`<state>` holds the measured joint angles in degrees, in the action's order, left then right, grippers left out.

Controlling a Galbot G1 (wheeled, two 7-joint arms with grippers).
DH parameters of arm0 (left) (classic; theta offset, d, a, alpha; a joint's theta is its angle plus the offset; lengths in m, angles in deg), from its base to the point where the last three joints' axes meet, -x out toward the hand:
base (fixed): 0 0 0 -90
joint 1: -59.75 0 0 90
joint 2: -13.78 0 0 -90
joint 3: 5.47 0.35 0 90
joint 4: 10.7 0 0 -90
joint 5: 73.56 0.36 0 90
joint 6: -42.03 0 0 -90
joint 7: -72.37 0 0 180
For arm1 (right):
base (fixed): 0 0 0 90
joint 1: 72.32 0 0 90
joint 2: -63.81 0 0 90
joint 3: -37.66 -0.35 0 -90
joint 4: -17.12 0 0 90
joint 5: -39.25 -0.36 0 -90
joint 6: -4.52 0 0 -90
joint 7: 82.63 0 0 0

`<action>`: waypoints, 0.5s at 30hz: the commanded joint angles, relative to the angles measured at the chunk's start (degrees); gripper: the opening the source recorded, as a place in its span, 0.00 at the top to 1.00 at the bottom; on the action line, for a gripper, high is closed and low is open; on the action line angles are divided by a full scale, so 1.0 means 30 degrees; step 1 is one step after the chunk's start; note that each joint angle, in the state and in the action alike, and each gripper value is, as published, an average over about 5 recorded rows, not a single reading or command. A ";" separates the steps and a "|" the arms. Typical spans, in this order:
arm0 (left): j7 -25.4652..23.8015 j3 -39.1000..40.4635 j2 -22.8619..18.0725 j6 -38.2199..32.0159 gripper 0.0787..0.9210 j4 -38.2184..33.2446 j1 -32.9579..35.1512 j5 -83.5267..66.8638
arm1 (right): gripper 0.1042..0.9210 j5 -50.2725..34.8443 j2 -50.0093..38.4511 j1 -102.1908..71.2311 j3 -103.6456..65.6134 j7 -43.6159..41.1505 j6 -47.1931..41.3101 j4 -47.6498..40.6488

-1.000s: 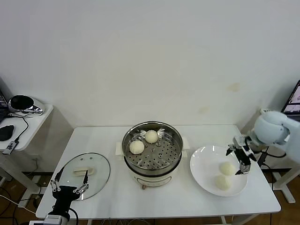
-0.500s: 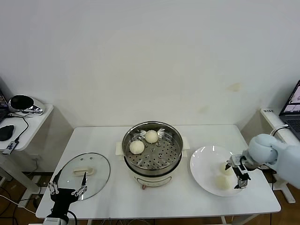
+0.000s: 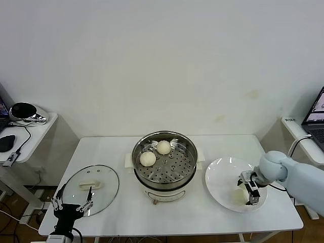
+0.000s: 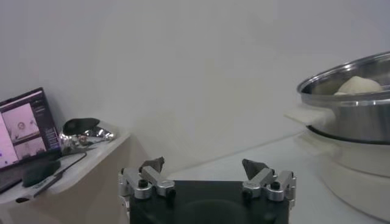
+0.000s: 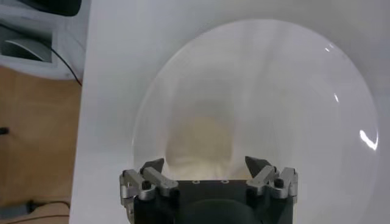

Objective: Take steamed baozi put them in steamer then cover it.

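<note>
Step in hand: fetching a third bun. The right gripper (image 3: 250, 190), jaws apart, straddles a bun (image 5: 200, 146) on the plate (image 3: 218, 174) near the worktop's right edge. Next it must close and carry the bun to the steamer (image 3: 164, 158) at centre, which holds two buns; the left gripper (image 3: 71, 200), jaws apart, waits by the cover (image 3: 92, 185) at the front-left corner.

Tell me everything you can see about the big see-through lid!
The cover is a round lid of clear glass with a thin metal rim. A cream-white rectangular handle sits in its middle. It lies flat, handle up, on the white table, to the left of the steamer and apart from it, so the pot is still uncovered. The open left gripper hangs just at its near edge; they do not touch.
</note>
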<state>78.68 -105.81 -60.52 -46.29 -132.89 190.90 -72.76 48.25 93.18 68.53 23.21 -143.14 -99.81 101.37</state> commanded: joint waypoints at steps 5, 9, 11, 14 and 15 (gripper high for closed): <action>0.0007 0.0003 -0.0022 -0.0008 0.12 0.0027 -0.0012 -0.0032 | 0.19 0.0312 0.0571 -0.0632 -0.0518 -0.0076 -0.0225 -0.0463; 0.0012 0.0006 -0.0039 -0.0008 0.12 0.0023 -0.0011 -0.0036 | 0.28 0.0276 0.0550 -0.0553 -0.0484 -0.0323 -0.0253 -0.0478; 0.0013 -0.0004 -0.0043 -0.0008 0.12 -0.0008 0.0004 -0.0036 | 0.33 0.0184 0.0542 -0.0440 -0.0480 -0.0353 -0.0261 -0.0449; 0.0007 -0.0024 -0.0042 0.0000 0.12 -0.0082 0.0041 -0.0035 | 0.40 -0.0073 0.0400 0.0039 -0.0374 -0.0479 -0.0287 -0.0229; 0.0005 -0.0029 -0.0035 0.0005 0.12 -0.0105 0.0054 -0.0037 | 0.42 -0.0251 0.0300 0.0336 -0.0276 -0.0537 -0.0312 -0.0107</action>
<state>78.72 -105.83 -60.65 -46.33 -132.99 190.97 -72.86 48.34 94.12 68.09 22.30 -144.12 -100.56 100.65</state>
